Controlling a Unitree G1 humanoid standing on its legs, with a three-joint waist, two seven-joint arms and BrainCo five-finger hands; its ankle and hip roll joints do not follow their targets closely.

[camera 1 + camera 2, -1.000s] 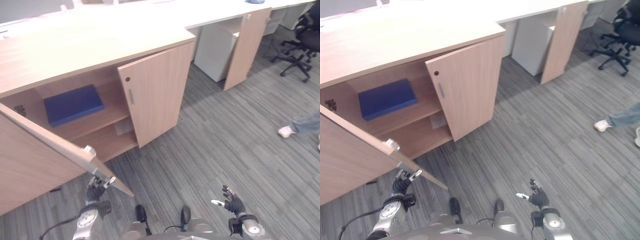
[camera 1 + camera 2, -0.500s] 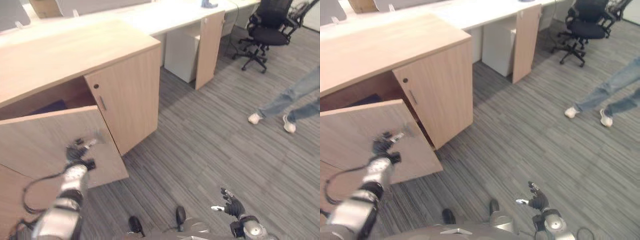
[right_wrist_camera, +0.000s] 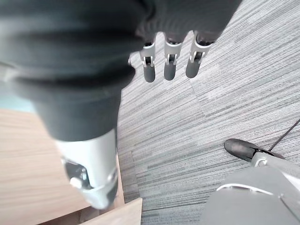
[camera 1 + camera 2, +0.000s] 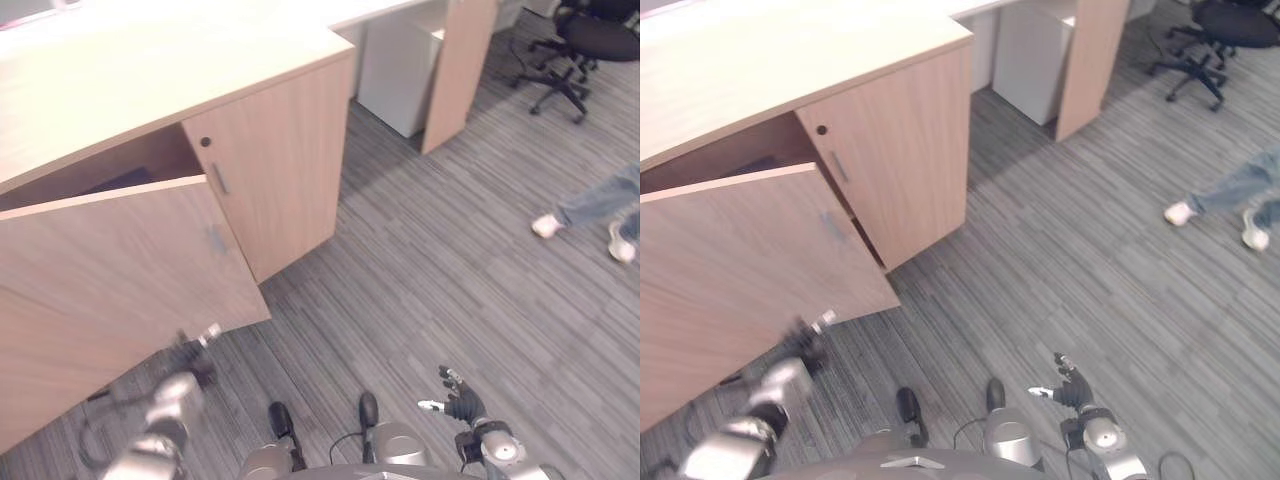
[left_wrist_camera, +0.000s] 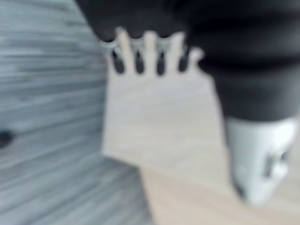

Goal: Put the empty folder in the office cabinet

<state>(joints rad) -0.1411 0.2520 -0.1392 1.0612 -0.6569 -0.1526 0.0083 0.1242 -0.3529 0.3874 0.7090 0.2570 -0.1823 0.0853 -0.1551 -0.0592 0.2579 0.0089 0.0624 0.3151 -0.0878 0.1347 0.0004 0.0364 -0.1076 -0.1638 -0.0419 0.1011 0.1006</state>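
Left eye view takes in the long light-wood office cabinet (image 4: 150, 80) with its pale top. Its wide left wooden door (image 4: 110, 290) stands ajar, swung most of the way toward the cabinet front, while the narrower right wooden door (image 4: 275, 160), with a small silver handle, sits shut beside it. Through the dark gap above the left door a sliver of the blue flat folder (image 4: 120, 181) shows on the shelf inside the cabinet. Grey striped carpet floor (image 4: 440, 270) spreads out in front of the cabinet. Beyond the cabinet's right end stand a white pedestal unit (image 4: 400, 70) and a black wheeled office chair (image 4: 580, 45). Well out from the cabinet, a person's jeans leg and white shoes (image 4: 585, 215) stand on the carpet. The left hand (image 4: 195, 345) hangs just below the lower edge of the left door; its own wrist view shows the fingers (image 5: 150, 49) straight, released, with the door panel past them. The right hand (image 4: 455, 395) hovers over the carpet, well away from the cabinet, fingers (image 3: 168, 68) relaxed and holding nothing.
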